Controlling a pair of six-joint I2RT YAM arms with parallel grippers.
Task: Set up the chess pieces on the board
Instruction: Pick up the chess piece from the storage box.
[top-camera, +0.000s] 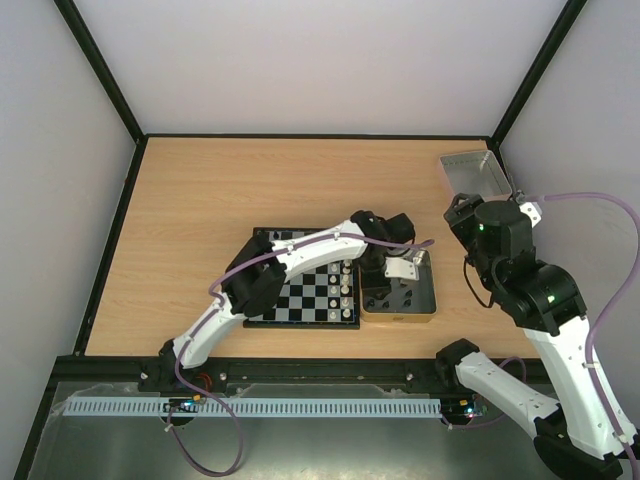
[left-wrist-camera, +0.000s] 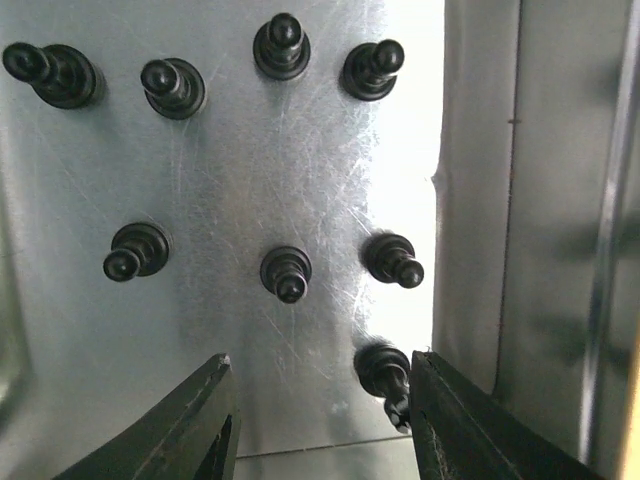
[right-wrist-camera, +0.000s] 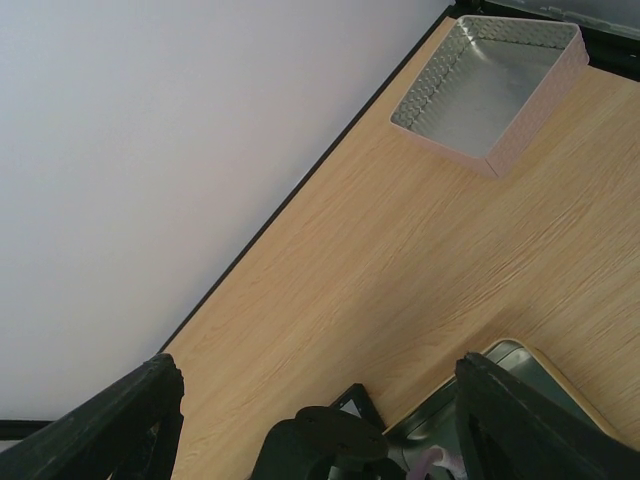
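Left hand (left-wrist-camera: 320, 380) half-open, empty, over black chess pieces (left-wrist-camera: 287, 273) near tin wall (left-wrist-camera: 480, 200) (right hand (right-wrist-camera: 318, 375) wide, empty)

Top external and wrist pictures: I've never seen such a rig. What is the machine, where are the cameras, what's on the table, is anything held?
Two robot arms are bolted side by side. The top view looks down from behind them; each wrist view looks along its own fingers. On the table: the board, white pieces near its right edge, a gold-rimmed tin of black pieces, a grey tray. The left gripper hangs open over the tin's pieces; the right gripper is open. Nothing is held.
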